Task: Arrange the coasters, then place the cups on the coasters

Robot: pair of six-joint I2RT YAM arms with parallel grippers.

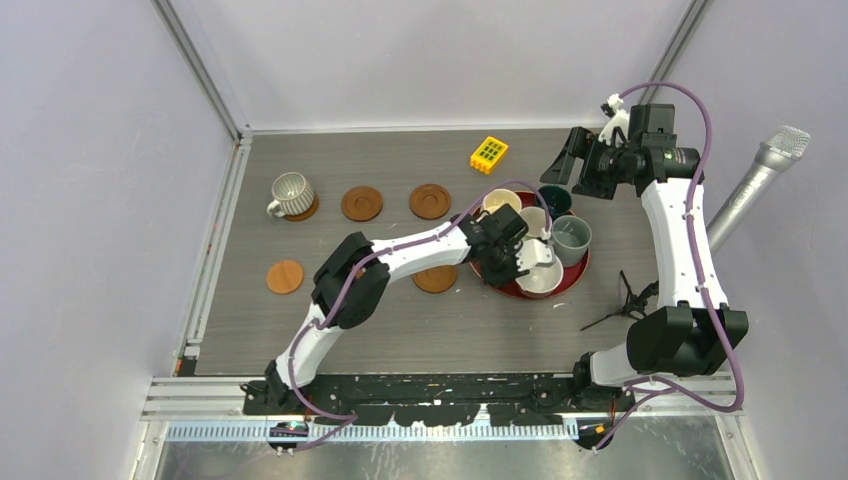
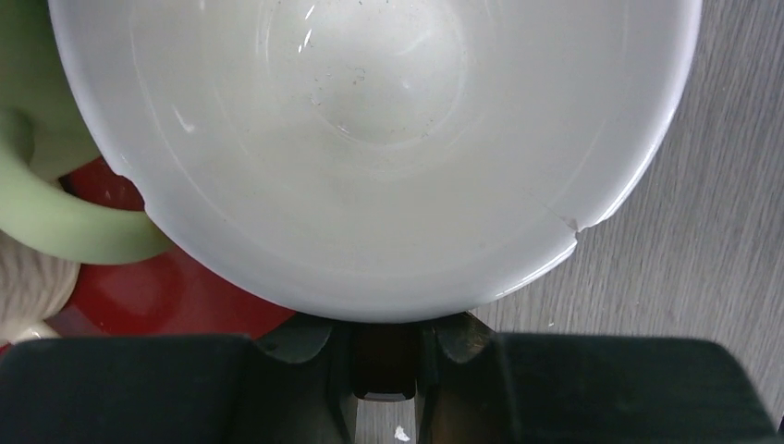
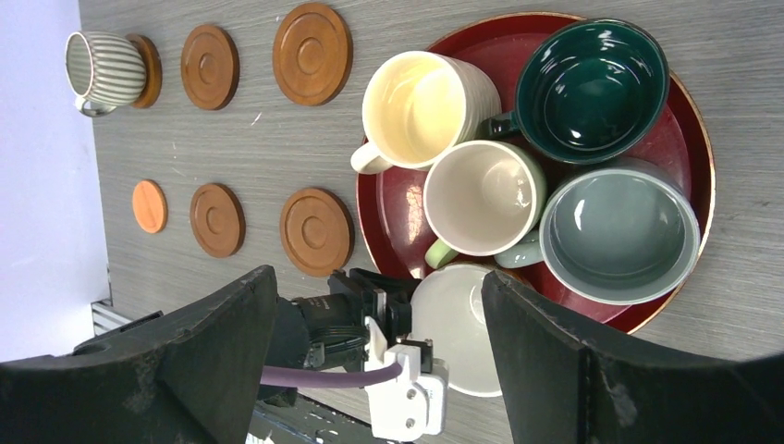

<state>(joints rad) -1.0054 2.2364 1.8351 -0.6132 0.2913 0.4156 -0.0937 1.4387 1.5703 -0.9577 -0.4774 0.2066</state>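
Cup (image 1: 541,277) at red tray (image 3: 398,208) rim, pinched by left claw (image 2: 386,351); green cup (image 3: 485,199) alongside; right claw (image 1: 568,160) spread.

Six brown coasters (image 3: 312,53) lie left of the red tray (image 3: 398,203), a ribbed mug (image 3: 100,67) on the farthest. Four cups (image 3: 483,197), cream, teal, green and grey, stand on it; a white-lined cup (image 3: 462,324) overhangs its near rim.

The white-inside cup (image 2: 370,139) is cut off at the top edge. The left arm (image 1: 400,252) hides all or part of 2 coasters (image 1: 436,283) and the red tray (image 1: 574,281).
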